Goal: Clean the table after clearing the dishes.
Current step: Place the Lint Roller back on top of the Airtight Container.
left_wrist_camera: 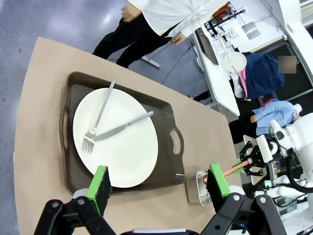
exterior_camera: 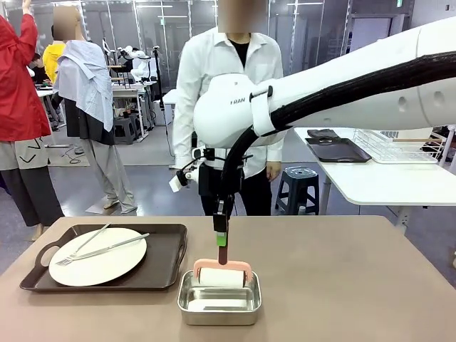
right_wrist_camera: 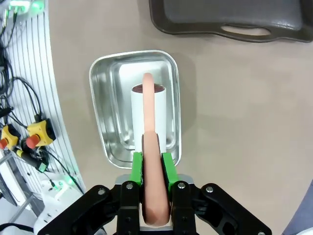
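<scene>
Two grippers: the left gripper [left_wrist_camera: 159,178] has its green-padded jaws spread wide with nothing between them; the right gripper [right_wrist_camera: 152,164] is clamped on the pink handle of a roller [exterior_camera: 222,276].
Dishes relative to left gripper: in the left wrist view the plate [left_wrist_camera: 117,142] and its tray [left_wrist_camera: 168,122] lie below and ahead of the spread fingers, apart from them.
Dishes relative to right gripper: in the front view the tray sits to the left of the gripper, and its right end is just beside the pan [exterior_camera: 187,303] that the roller is held over.
Table: the table [exterior_camera: 342,285] has a smooth, matte, taupe-brown top; the tray is on its left half and the pan is near the middle, close to the robot's edge.
Tray: dark brown, rectangular, with rounded corners, a raised rim and a cut-out handle at each short end; its long axis runs left to right across the table.
Plate: round, flat and white, lying on the left and middle of the tray, with the right end of the tray bare.
Fork and knife: the fork [left_wrist_camera: 100,115] and knife [left_wrist_camera: 124,126] are silver and lie on the plate, meeting near the fork's tines at the near left and spreading apart toward the far right.
Roller: a white cylinder held level just over the pan, with the handle upright.
Pan: small, rectangular, shiny steel.
Person: a person [exterior_camera: 228,64] in a white shirt stands at the far edge.
</scene>
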`<state>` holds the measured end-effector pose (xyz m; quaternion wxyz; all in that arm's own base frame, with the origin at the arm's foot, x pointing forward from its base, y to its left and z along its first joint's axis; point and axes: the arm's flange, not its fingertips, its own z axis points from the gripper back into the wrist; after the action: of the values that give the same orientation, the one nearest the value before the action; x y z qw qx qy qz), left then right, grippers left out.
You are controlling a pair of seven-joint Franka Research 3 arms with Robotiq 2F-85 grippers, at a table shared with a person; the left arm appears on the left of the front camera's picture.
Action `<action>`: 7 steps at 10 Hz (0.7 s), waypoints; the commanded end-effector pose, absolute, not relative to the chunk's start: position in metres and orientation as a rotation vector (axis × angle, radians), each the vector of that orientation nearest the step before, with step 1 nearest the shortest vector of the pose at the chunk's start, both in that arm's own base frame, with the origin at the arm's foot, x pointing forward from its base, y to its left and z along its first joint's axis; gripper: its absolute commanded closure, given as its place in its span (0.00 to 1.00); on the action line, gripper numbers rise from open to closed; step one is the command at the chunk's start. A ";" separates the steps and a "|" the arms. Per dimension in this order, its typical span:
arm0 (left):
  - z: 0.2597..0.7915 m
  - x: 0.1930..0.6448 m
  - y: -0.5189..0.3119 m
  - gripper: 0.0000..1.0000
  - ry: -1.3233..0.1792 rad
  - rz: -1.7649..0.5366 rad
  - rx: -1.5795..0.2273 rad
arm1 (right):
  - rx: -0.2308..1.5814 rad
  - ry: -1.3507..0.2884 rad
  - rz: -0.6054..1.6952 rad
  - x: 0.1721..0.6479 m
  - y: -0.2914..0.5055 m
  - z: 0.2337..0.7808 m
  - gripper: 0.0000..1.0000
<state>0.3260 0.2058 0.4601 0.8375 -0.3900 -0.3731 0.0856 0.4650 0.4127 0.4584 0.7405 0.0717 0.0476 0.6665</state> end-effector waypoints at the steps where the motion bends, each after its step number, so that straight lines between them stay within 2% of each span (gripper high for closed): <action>1: 0.460 0.325 0.207 0.00 -0.802 0.172 -0.839 | 0.125 0.124 1.546 0.475 0.420 0.448 0.79; 6: 0.460 0.325 0.207 0.00 -0.802 0.172 -0.839 | 0.136 0.152 1.570 0.489 0.423 0.408 0.79; 7: 0.460 0.325 0.207 0.00 -0.802 0.172 -0.839 | 0.137 0.156 1.574 0.489 0.421 0.407 0.66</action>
<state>0.3260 0.2057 0.4601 0.8375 -0.3901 -0.3730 0.0856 0.4889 0.4214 0.4138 0.7148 0.0699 0.0724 0.6921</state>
